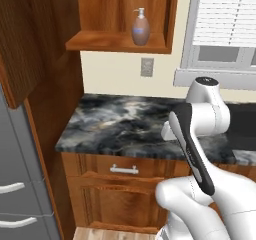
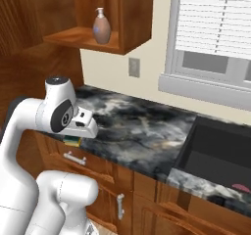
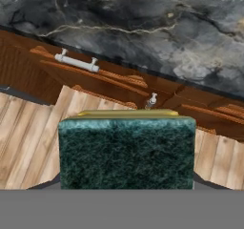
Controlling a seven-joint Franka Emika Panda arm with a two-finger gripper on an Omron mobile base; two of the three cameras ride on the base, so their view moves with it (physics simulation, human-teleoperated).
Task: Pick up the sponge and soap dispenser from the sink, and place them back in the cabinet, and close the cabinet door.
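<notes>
A sponge (image 3: 126, 151) with a dark green scouring face over a yellow layer sits close up in the hand view and hides the fingertips. It also peeks out under the hand (image 2: 73, 142). My gripper (image 2: 74, 137) is shut on it, hanging just off the counter's front edge, above the drawers. The soap dispenser (image 1: 141, 28) (image 2: 101, 27), orange-brown with a white pump, stands upright on the shelf of the cabinet (image 1: 120, 43) (image 2: 81, 35). The cabinet door (image 1: 25, 39) is swung open at the left. At the right lies the black sink (image 2: 211, 151).
A dark marbled counter (image 1: 125, 124) runs from the cabinet to the sink. Below it are wooden drawers with silver handles (image 1: 124, 170) (image 3: 76, 62) and a plank floor (image 3: 28, 142). A grey refrigerator (image 1: 15, 194) stands left. A small red-pink piece (image 2: 240, 186) lies in the sink.
</notes>
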